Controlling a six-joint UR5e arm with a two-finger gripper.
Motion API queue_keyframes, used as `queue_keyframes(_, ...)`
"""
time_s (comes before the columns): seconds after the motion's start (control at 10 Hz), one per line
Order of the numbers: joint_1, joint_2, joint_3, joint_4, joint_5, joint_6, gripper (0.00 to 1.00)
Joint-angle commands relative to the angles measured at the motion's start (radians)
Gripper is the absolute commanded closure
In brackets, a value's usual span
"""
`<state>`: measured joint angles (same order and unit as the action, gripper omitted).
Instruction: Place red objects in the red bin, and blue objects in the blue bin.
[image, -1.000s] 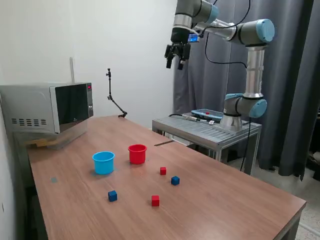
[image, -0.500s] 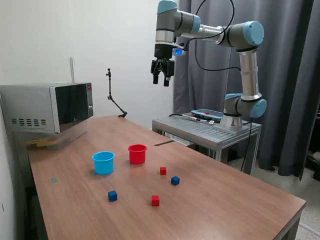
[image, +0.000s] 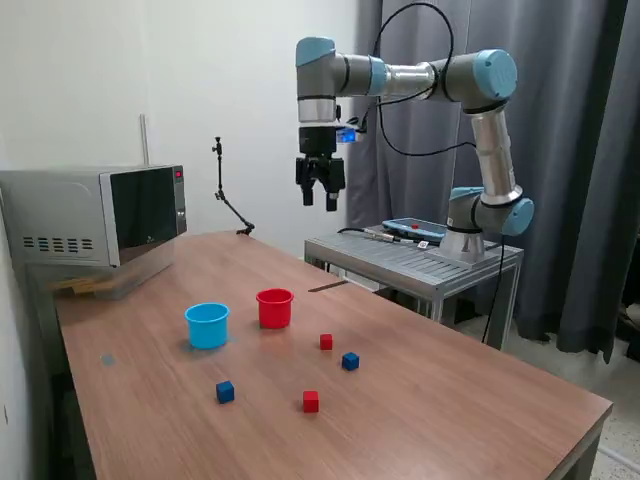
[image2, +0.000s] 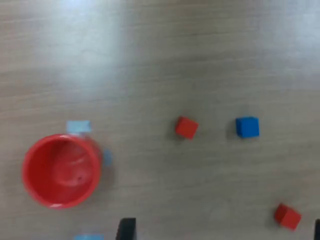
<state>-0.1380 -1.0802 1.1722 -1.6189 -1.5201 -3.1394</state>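
Note:
My gripper (image: 320, 198) hangs open and empty high above the back of the wooden table (image: 460, 400), far above all the cubes. The red cup (image: 274, 307) and the light blue cup (image: 207, 325) stand upright side by side. Two red cubes (image: 326, 342) (image: 311, 401) and two dark blue cubes (image: 350, 361) (image: 225, 392) lie loose in front of the cups. The wrist view shows the red cup (image2: 61, 170) from above, empty, two red cubes (image2: 186, 127) (image2: 287, 216), one blue cube (image2: 247, 127) and a dark fingertip (image2: 126, 230). The light blue cup is out of that view.
A microwave (image: 95, 215) stands at the table's back on the exterior view's left, with a thin black stand (image: 230, 195) to its right. The arm's metal base table (image: 415, 262) with a pendant (image: 415, 229) is beyond the far edge. Small pale blue tape marks (image2: 78, 126) lie around the red cup.
The arm has swung toward the exterior view's left and come lower, carrying the open gripper from above the base table to over the wooden table's back. Cups and cubes have not moved.

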Motion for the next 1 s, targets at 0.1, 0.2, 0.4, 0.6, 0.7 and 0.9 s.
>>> queue_keyframes(0.1,0.090,0.028,0.076,-0.027,0.003,0.002,0.00)
queue_keyframes(0.2,0.103,0.028,0.114,-0.071,0.011,0.004,0.00)
queue_keyframes(0.4,0.103,0.034,0.158,-0.119,0.021,0.004,0.00)
queue_keyframes(0.6,0.104,0.059,0.167,-0.207,0.021,0.004,0.00)
queue_keyframes(0.7,0.112,0.068,0.191,-0.310,0.021,0.002,0.00)
queue_keyframes(0.9,0.124,0.094,0.214,-0.323,0.020,0.002,0.00)
